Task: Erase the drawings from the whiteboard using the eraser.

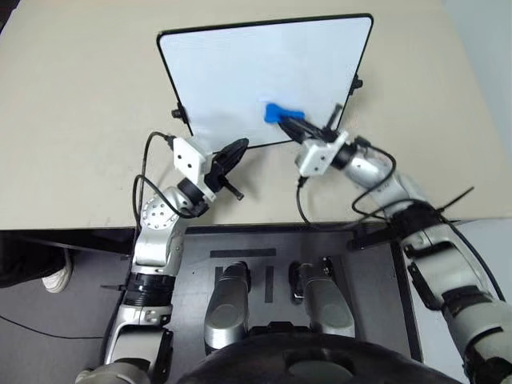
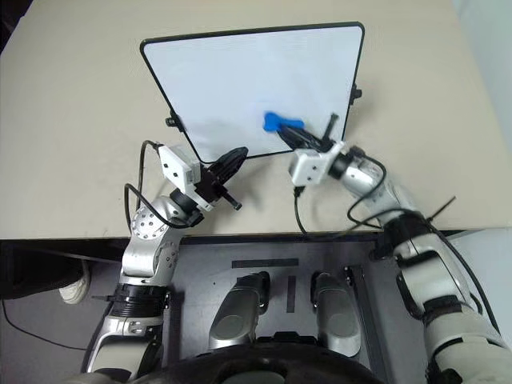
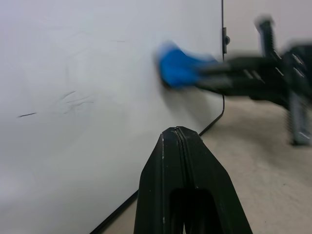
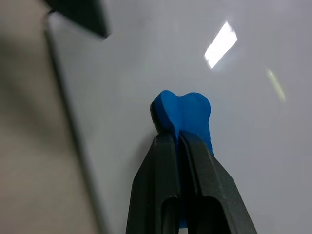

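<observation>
The whiteboard (image 1: 264, 76) stands tilted back on the beige counter (image 1: 72, 104), with its near edge toward the robot. The right tool (image 4: 178, 139) is clamped on the blue eraser (image 4: 183, 114), with its two black fingers closed against the piece. The eraser sits on the board surface near the near right corner. The left tool (image 3: 180, 131) has its fingers pressed together, holds nothing, and hovers at the board's near edge. The left wrist view shows faint thin marks (image 3: 73, 100) on the board, which the head views do not resolve.
</observation>
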{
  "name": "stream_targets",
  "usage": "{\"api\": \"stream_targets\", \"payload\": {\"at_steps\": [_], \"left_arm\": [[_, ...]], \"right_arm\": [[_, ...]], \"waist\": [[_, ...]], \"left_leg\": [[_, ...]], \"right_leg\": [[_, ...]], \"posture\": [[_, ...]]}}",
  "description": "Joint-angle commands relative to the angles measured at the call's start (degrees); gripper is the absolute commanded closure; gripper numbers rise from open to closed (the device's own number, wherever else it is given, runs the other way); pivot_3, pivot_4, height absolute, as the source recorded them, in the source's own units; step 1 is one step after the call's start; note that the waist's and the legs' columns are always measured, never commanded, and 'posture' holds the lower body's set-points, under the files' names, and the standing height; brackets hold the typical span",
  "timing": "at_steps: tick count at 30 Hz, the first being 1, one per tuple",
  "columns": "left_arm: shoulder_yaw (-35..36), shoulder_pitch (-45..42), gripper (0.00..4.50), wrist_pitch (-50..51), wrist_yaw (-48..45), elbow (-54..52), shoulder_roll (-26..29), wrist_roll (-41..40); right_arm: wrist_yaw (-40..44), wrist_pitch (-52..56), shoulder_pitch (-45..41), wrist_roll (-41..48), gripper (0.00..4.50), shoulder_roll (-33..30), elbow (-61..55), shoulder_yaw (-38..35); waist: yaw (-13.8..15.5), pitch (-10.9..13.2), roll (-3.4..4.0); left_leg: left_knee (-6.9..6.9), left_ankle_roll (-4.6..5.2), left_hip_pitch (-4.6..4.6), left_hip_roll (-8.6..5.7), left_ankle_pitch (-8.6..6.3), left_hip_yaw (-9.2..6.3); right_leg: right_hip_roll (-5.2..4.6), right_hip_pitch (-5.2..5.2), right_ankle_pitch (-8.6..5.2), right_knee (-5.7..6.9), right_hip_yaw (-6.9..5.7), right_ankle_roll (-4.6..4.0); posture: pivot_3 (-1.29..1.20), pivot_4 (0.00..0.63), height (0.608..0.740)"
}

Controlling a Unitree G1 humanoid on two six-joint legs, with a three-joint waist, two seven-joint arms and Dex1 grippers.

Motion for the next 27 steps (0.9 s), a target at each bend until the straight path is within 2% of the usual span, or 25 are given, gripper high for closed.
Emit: {"api": "stream_targets", "payload": {"at_steps": [1,8,10,13,16,25,27], "left_arm": [[0.67,0.26,4.5,0.0,-0.17,-2.86,0.55,-0.44],[0.82,-0.78,4.5,0.8,-1.47,-1.68,1.48,-0.91],[0.48,-1.55,4.5,0.84,-1.98,-0.83,1.53,-0.83],[0.07,-2.75,4.5,0.88,-2.67,0.2,1.3,-0.65],[0.18,-3.79,4.5,0.89,-3.1,1.05,1.3,-0.64],[0.93,-6.05,4.5,0.63,-4.04,2.7,2.26,-0.55],[1.34,-5.84,4.5,0.53,-4.32,2.81,2.64,-0.67]], "right_arm": [[6.07,7.82,5.91,9.09,4.48,-3.82,-15.16,-5.54],[15.52,30.24,25.11,21.74,4.48,-13.74,-38.05,-15.69],[17.42,34.19,30.08,22.96,4.48,-15.88,-40.71,-17.5],[18.29,37.22,33.25,22.81,4.48,-16.1,-41.63,-17.89],[17.69,38.87,32.94,21.44,3.69,-14.62,-41.2,-17.23],[17.1,39.65,31.51,23.13,0.62,-12.11,-43.75,-20.24],[16.99,40.03,31.48,24.06,0.62,-11.07,-44.51,-20.96]], "waist": [[0.0,0.0,-0.01],[0.06,-0.05,-0.1],[0.08,-0.05,-0.11],[-0.02,-0.07,-0.14],[-0.26,-0.06,-0.14],[0.05,-0.06,-0.14],[0.12,-0.07,-0.14]], "left_leg": [[0.02,0.02,-0.01,0.0,-0.01,0.02],[0.07,0.0,0.16,-0.02,-0.01,0.06],[0.12,-0.01,0.21,-0.03,0.0,0.07],[0.22,0.0,0.3,-0.06,0.0,0.04],[0.32,0.05,0.31,-0.06,0.04,0.06],[0.44,0.24,0.29,-0.07,0.16,0.02],[0.46,0.27,0.29,-0.08,0.14,0.0]], "right_leg": [[0.0,0.0,-0.01,0.0,0.01,0.01],[0.01,0.31,-0.34,-0.01,0.0,0.16],[0.01,0.41,-0.37,-0.01,0.01,0.21],[0.03,0.59,-0.61,-0.01,0.01,0.62],[0.03,0.6,-0.69,0.01,0.03,0.95],[0.06,0.62,-0.67,0.05,0.03,1.01],[0.06,0.65,-0.62,0.07,0.04,0.91]], "posture": [[0.0,0.15,0.74],[0.0,0.15,0.74],[0.0,0.15,0.74],[0.0,0.15,0.74],[0.0,0.15,0.74],[0.0,0.15,0.74],[0.0,0.15,0.74]]}}
